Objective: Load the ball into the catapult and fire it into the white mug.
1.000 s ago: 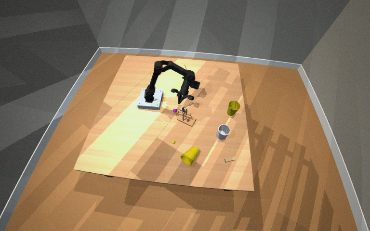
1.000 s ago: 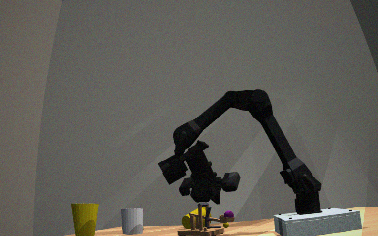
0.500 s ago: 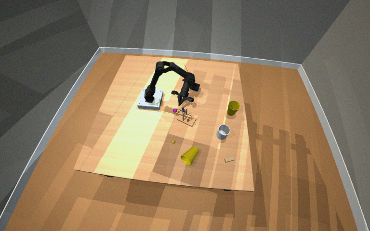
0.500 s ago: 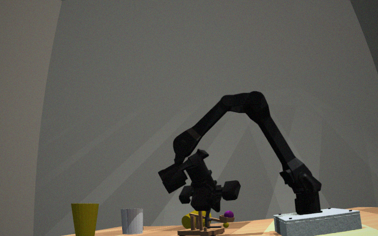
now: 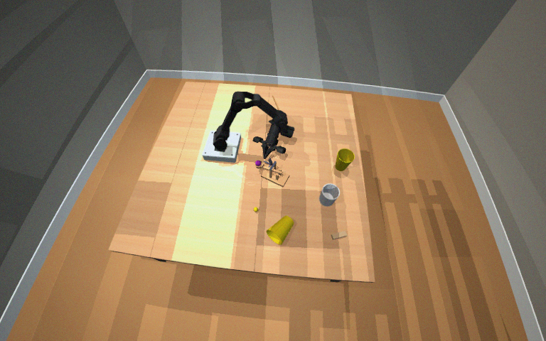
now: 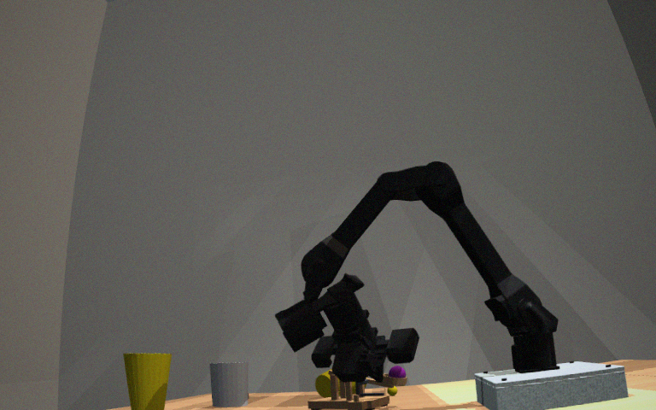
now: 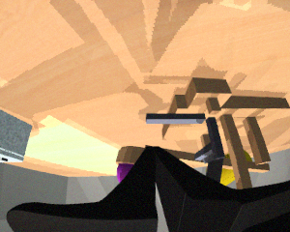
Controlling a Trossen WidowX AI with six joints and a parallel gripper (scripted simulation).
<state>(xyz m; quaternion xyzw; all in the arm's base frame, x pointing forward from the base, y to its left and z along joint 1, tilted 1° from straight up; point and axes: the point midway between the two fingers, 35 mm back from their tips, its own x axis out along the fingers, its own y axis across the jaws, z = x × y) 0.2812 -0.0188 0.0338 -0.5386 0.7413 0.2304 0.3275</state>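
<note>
The wooden catapult [image 5: 282, 182] [image 6: 349, 403] [image 7: 237, 152] stands on the table beyond the robot base, with dark parts at its middle. The purple ball [image 5: 258, 163] [image 6: 397, 371] [image 7: 124, 172] sits in the cup at the end of its throwing arm. The white mug [image 5: 330, 195] [image 6: 229, 384] stands upright on the far side of the catapult from the robot base. My gripper [image 5: 266, 157] [image 6: 378, 379] [image 7: 152, 153] is shut and empty, pointing down close by the throwing arm. In the wrist view the fingers hide part of the ball and arm; whether they touch the arm is unclear.
A yellow cup [image 5: 344, 159] [image 6: 147, 381] stands near the mug. Another yellow cup [image 5: 280, 229] [image 6: 324, 384] [image 7: 228, 176] lies on its side. A small yellow ball [image 5: 255, 209] [image 6: 392, 390] and a small wooden block [image 5: 339, 235] lie on the table.
</note>
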